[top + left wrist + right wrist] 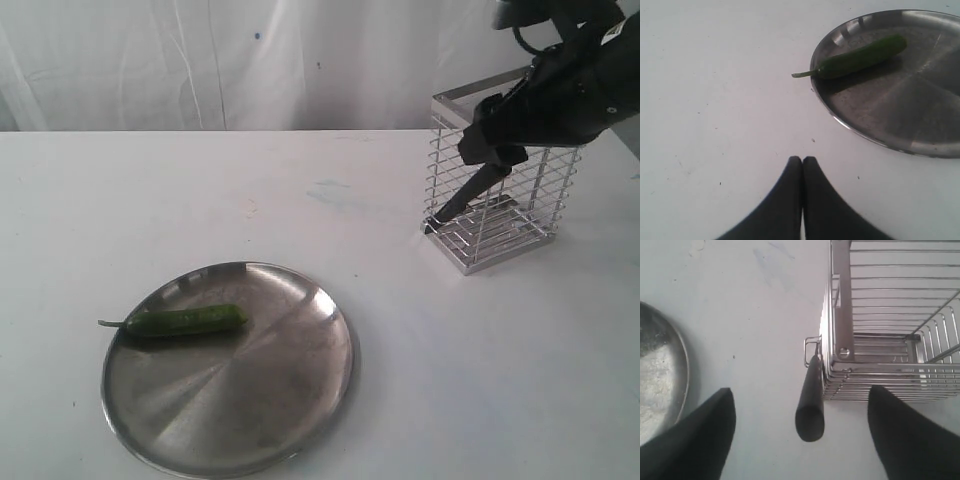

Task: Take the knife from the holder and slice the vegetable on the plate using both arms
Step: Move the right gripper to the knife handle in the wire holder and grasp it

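At the holder's lower corner, apparently outside the wires, the knife is seen slanting up, handle outward. It is straddled by the right gripper, spread wide and not touching. The knife is judged light, stiff and smooth, best pinched mid-handle. The left gripper is pressed together, empty, over the bench near the plate, where the vegetable lies.

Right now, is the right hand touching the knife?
Apart. Right wrist view: the right hand is open, fingers flanking the knife handle, bare table visible in both gaps.
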### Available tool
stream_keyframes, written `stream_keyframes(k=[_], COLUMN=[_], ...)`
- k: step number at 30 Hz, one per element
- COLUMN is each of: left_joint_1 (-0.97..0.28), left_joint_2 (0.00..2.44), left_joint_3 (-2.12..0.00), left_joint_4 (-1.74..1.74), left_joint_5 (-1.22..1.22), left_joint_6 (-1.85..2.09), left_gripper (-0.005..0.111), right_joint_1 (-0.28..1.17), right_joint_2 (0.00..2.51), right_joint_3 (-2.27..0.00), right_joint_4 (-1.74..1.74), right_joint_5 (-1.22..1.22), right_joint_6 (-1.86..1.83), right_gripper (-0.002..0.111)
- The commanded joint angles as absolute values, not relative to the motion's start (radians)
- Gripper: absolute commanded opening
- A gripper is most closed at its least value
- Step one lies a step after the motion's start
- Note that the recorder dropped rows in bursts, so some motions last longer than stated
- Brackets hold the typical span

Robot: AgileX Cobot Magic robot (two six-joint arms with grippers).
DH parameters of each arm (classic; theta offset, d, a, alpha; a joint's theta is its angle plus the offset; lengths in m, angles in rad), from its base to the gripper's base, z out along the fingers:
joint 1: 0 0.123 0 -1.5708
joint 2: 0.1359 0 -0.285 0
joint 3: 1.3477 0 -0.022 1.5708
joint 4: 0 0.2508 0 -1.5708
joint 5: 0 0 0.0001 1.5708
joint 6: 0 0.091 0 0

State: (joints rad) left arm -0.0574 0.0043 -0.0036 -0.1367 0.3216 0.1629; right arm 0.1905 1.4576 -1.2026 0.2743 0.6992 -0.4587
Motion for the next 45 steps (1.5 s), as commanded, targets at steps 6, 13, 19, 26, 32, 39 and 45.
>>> stream_keyframes(k=[6,13,19,26,32,39,45], left_joint_1=[-0.057,-0.057,-0.057,-0.057,-0.057,-0.057,-0.057], left_joint_2=[0.000,0.000,0.000,0.000,0.000,0.000,0.000], left_joint_3=[0.000,0.000,0.000,0.000,0.000,0.000,0.000], left_joint_4=[-0.148,-0.148,-0.148,-0.148,-0.148,-0.148,-0.148], left_joint_5=[0.330,0.330,0.330,0.330,0.330,0.330,0.330], left_joint_6=[0.157,0.157,0.157,0.157,0.157,0.157,0.157], left_gripper=[0.000,0.000,0.000,0.000,0.000,0.000,0.000], right_joint_1=[0.189,0.189,0.189,0.189,0.189,0.189,0.189], right_joint_2=[1.505,1.538,1.578,1.621,1.647,1.645,1.633], right_joint_3=[-1.208,-1.208,-1.208,-1.208,-1.208,-1.208,-1.208], right_joint_4=[0.201,0.208,0.208,0.212,0.231,0.227,0.225], right_joint_5=[0.667,0.665,0.652,0.599,0.575,0.587,0.593], right_joint_6=[-0.327,-0.309,-0.309,-0.307,-0.274,-0.259,-0.259], right_gripper=[0.069,0.069,0.068,0.068,0.051,0.014,0.005])
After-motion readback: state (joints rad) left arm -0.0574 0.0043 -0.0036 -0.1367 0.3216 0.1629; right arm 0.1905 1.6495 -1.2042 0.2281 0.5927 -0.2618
